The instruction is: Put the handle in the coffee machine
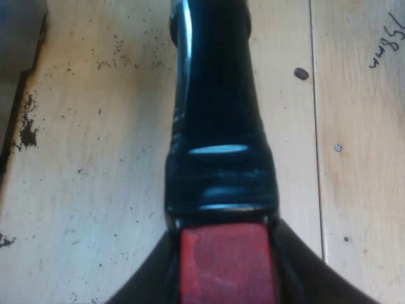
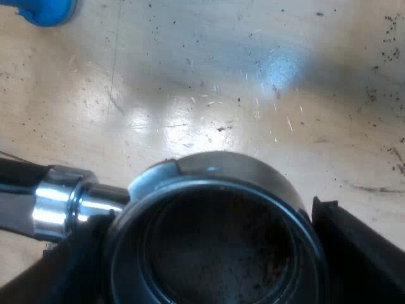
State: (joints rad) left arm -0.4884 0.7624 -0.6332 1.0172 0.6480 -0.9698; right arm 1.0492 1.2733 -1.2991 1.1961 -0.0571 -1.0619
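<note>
Grounds-speckled wooden table (image 1: 95, 190); left jaws pinch handle (image 1: 215, 126); right jaws clasp holder's basket (image 2: 215, 253).

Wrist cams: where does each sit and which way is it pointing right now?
Left wrist view: on the left arm, looking down along the holder from its red end; left gripper fingers clamp that end, table beneath.
Right wrist view: on the right arm, looking down into the basket; right gripper fingers pinch its sides, blue tamper beyond.
Shared: apparently one holder, over the same table.
</note>
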